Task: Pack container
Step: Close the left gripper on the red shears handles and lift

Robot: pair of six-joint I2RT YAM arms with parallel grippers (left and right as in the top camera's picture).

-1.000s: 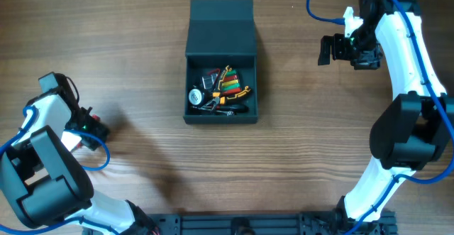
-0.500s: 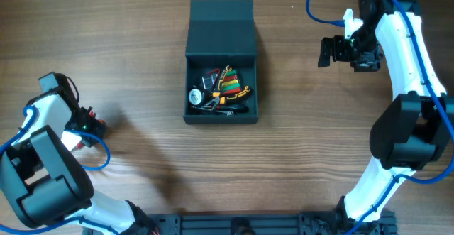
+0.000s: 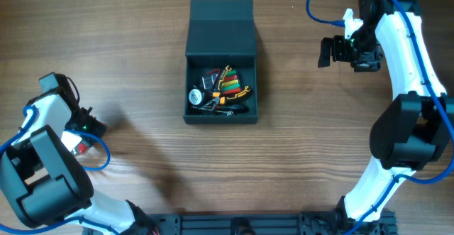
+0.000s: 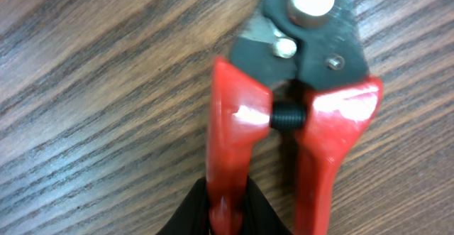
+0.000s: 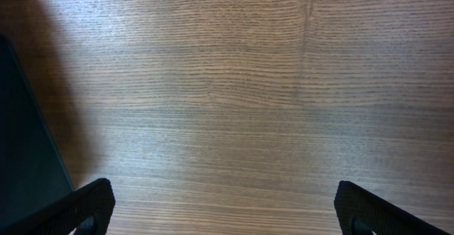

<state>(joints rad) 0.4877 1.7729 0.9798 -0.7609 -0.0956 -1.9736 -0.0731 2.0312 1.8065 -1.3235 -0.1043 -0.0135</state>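
The container (image 3: 220, 118), a dark teal-grey box, stands open at the table's middle, its lid (image 3: 221, 29) folded back on the far side. Several hand tools (image 3: 221, 89) lie inside. Near the left edge, my left gripper (image 3: 91, 127) is down at the table. In the left wrist view it (image 4: 227, 208) is shut on one handle of red-handled cutters (image 4: 319, 128) that lie on the wood; the other handle is free. My right gripper (image 3: 325, 50) hangs open to the right of the container. Only bare wood shows between its fingers (image 5: 89, 206).
The container's dark side (image 5: 21, 143) shows at the left edge of the right wrist view. Both arm bases stand at the front, and a black rail (image 3: 241, 224) runs along the front edge.
My left gripper's fingers have closed onto the cutter's red handle. The right arm and the container have not moved.
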